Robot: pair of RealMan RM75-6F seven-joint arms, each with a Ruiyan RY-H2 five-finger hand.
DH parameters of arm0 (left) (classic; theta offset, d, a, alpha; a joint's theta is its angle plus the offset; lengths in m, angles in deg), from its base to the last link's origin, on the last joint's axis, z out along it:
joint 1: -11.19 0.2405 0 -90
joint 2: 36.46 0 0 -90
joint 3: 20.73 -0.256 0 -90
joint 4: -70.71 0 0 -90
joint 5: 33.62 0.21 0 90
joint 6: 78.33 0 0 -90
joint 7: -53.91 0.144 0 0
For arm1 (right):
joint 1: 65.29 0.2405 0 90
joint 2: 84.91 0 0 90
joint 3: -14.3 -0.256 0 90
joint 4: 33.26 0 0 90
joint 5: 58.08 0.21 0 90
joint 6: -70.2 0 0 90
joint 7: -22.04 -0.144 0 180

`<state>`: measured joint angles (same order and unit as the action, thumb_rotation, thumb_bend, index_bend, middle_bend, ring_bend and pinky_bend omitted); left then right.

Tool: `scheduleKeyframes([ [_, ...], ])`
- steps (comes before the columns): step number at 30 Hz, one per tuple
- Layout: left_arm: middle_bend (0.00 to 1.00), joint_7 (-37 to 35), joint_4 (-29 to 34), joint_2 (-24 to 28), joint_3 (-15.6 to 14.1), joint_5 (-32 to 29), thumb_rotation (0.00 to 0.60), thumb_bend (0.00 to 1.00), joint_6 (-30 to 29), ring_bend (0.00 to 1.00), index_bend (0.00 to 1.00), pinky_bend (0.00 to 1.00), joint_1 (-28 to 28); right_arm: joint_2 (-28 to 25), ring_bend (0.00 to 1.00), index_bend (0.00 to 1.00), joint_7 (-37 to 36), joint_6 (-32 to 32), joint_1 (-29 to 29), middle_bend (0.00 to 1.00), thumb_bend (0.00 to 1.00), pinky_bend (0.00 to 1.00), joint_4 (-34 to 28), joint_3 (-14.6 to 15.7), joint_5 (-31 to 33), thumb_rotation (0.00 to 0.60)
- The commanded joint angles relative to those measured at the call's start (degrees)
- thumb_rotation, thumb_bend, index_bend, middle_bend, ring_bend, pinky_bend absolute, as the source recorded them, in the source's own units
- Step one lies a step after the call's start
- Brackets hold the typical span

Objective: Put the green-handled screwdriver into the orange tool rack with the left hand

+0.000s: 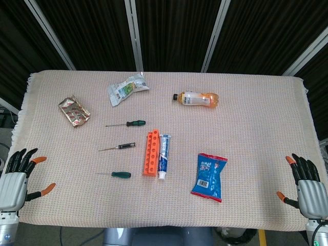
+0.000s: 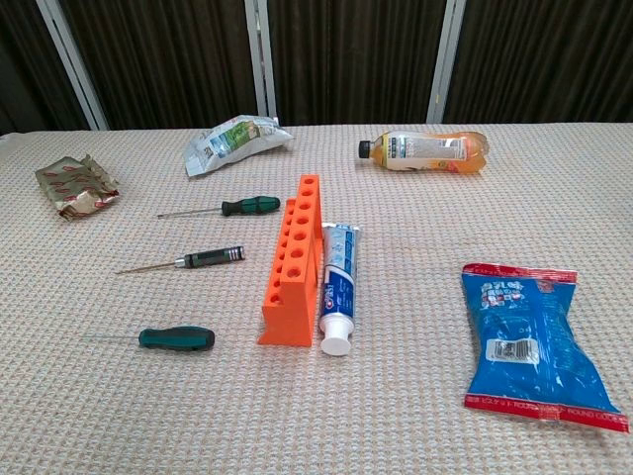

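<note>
The orange tool rack (image 1: 151, 152) (image 2: 294, 259) lies in the middle of the cloth-covered table, its holes facing up. Left of it lie three screwdrivers: a long green-handled one (image 1: 134, 123) (image 2: 244, 206) farthest back, a black-handled one (image 1: 125, 146) (image 2: 210, 256) in the middle, and a short dark-green one (image 1: 121, 175) (image 2: 176, 337) nearest me. My left hand (image 1: 18, 177) hovers at the table's front left corner, fingers spread and holding nothing. My right hand (image 1: 307, 182) is at the front right corner, likewise spread and empty. Neither hand shows in the chest view.
A toothpaste tube (image 1: 164, 155) (image 2: 337, 285) lies against the rack's right side. A blue snack bag (image 1: 209, 176) (image 2: 532, 344) sits front right. At the back are an orange drink bottle (image 1: 196, 98) (image 2: 425, 150), a white-green pouch (image 1: 126, 88) (image 2: 233, 141) and a foil packet (image 1: 74, 111) (image 2: 75, 185).
</note>
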<state>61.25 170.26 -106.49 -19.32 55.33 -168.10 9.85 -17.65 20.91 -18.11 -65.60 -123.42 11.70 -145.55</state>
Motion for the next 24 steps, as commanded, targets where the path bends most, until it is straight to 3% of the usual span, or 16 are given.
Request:
scheduleKeyframes([
  [1, 0.12, 0.5, 0.1, 0.2, -0.2, -0.3, 0.513, 0.09, 0.5, 0.00, 0.28, 0.00, -0.1, -0.3, 0.00, 0.08, 0.8, 1.0, 0.3, 0.03, 0.00, 0.01, -0.4, 0.3, 0.3, 0.600],
  [11, 0.18, -0.1, 0.5, 0.9, -0.3, -0.4, 0.514, 0.12, 0.9, 0.06, 0.35, 0.00, -0.2, -0.4, 0.00, 0.08, 0.0, 1.3, 0.4, 0.03, 0.00, 0.01, -0.4, 0.4, 0.4, 0.600],
  [24, 0.16, 1.2, 1.1, 0.5, -0.1, -0.1, 0.513, 0.13, 2.6, 0.04, 0.34, 0.00, -1.6, -0.2, 0.00, 0.08, -0.7, 0.3, -0.2, 0.03, 0.00, 0.01, 0.1, 0.3, 0.5, 0.600],
])
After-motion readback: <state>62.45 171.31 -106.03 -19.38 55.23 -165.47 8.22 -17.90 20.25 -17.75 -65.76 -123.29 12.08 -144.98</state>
